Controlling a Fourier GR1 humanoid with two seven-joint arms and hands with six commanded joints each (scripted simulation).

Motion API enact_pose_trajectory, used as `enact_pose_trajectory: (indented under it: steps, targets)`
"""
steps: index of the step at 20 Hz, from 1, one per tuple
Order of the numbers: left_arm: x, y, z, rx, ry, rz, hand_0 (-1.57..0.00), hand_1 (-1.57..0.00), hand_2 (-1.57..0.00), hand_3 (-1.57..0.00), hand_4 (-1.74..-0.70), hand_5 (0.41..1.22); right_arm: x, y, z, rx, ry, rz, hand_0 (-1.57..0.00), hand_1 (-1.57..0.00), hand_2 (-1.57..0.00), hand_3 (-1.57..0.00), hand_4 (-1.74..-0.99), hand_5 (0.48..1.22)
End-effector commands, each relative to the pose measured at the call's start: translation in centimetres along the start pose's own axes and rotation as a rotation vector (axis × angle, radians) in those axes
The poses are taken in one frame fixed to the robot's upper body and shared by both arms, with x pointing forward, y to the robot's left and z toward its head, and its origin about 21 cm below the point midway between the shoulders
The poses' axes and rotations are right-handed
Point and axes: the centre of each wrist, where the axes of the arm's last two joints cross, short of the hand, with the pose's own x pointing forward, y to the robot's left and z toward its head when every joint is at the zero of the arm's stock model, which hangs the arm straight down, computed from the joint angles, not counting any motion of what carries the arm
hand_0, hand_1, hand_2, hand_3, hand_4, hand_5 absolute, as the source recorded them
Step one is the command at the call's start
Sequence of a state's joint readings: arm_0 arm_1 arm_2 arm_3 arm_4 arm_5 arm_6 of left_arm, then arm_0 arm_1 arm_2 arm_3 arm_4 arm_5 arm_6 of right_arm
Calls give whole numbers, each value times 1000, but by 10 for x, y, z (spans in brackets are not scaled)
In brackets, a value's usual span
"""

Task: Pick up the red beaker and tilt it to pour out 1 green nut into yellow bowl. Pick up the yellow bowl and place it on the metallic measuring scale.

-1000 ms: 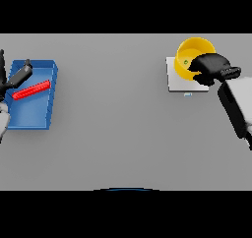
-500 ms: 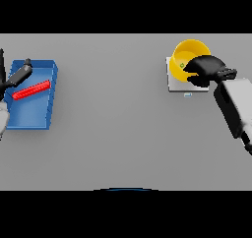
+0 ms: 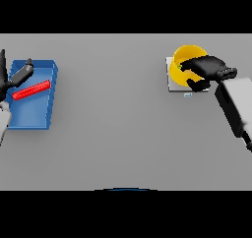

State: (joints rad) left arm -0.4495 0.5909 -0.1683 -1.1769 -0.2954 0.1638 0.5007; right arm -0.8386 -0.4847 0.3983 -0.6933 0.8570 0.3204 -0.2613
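The yellow bowl [image 3: 186, 60] sits on the metallic measuring scale [image 3: 172, 82] at the far right of the surface [image 3: 118, 129], so placing looks done. The right hand [image 3: 204, 67] curls around its rim. The left hand [image 3: 17, 74], fingers relaxed, rests by the red beaker [image 3: 32, 90] in the blue tray [image 3: 29, 116].

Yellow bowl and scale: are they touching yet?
Touching. In the head view the yellow bowl sits directly on the scale, with no gap showing, and the right hand is curled over its rim.
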Motion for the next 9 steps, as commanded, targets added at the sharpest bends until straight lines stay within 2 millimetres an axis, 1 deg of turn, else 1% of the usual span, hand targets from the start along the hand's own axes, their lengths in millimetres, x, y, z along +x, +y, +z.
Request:
enact_pose_trajectory:
  steps: [1,2,3,5,6,8,9]
  targets:
    - [1,0,1,-3,-10,1,1,1,1,1,-723,664,0,0,-1,-9,-7,-5,-132,-117,-156,-359,-1542,838]
    - [1,5,-1,5,-1,-3,1,1,1,1,-725,664,-1,-2,-1,-13,-11,-3,-105,-94,-124,-328,-1537,822]
    - [-1,2,0,-4,-1,-4,1,1,1,1,-726,665,-1,-2,-1,-12,-11,-6,-84,-75,-99,-296,-1530,809]
    - [1,2,0,0,6,-3,1,1,1,1,-723,664,-2,1,-3,-4,17,-16,-54,-48,-63,-244,-1518,786]
    - [-2,5,1,4,1,-3,1,1,1,1,-722,664,-1,0,-3,-4,28,-18,-43,-38,-50,-219,-1509,774]
    - [-1,1,0,1,5,0,1,1,1,1,-722,665,-7,1,-1,15,40,-26,-27,-24,-32,-169,-1491,752]
    - [-2,1,0,-2,10,-5,1,1,1,1,-726,665,-5,1,-1,22,41,-32,-21,-19,-25,-146,-1478,738]
